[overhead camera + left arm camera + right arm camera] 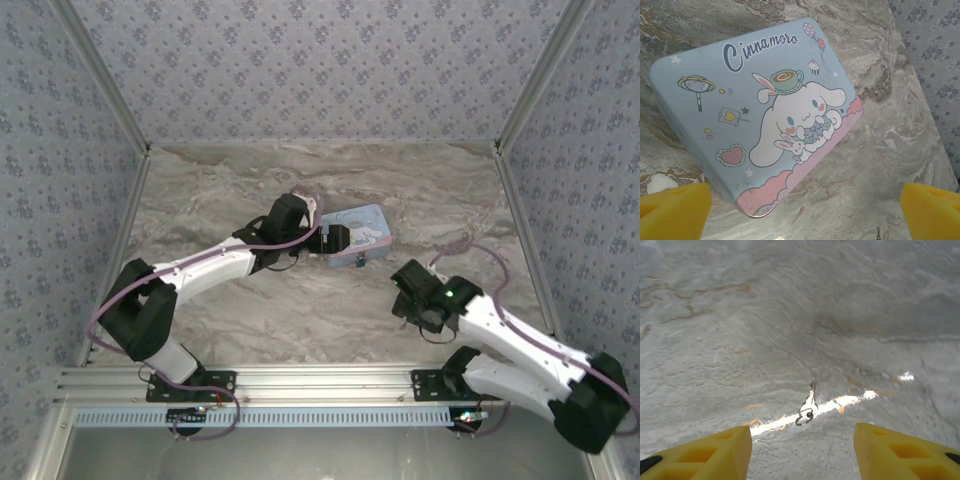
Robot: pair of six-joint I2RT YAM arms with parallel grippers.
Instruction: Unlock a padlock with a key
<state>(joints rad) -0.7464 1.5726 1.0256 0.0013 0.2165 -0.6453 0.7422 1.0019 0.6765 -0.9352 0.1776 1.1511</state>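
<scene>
Pinching so thin a key off the flat marble table is your risk. Shut the right gripper too high and the pads skate over it; too low and they jam on the stone or flick it away. The key lies loose, just ahead of the tips and about centred between the yellow fingers, which stand apart on nothing. Your left gripper is spread wide before the Cinnamoroll tin, empty. The padlock sits just beside the tin's near edge.
</scene>
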